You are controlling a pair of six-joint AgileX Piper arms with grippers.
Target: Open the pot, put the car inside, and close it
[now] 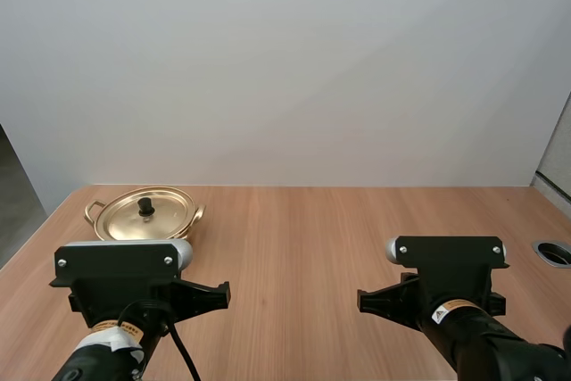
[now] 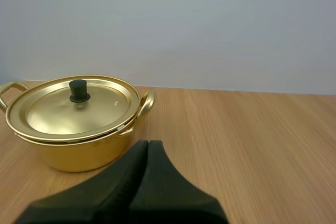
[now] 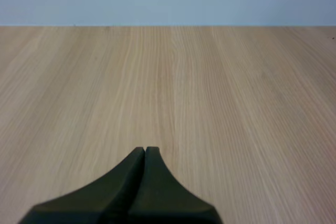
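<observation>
Wooden table (image 1: pixel 312 238), shiny gold pot (image 2: pixel 79 157), lid (image 2: pixel 58 113) on, black knob (image 2: pixel 79 91), left gripper (image 2: pixel 148 144) and right gripper (image 3: pixel 145 150) each pressed together

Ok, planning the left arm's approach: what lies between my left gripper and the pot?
Only bare table, as the left wrist view shows; left gripper and pot have nothing between them.

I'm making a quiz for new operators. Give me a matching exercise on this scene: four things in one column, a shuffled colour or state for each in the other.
Things:
1. lid
2. knob
3. left gripper
4. table

Colours or states:
A. black, at the lid's middle
B. shut, pointing near the pot
C. gold, resting on the pot
D. light wood

Pairs: 1-C, 2-A, 3-B, 4-D
</observation>
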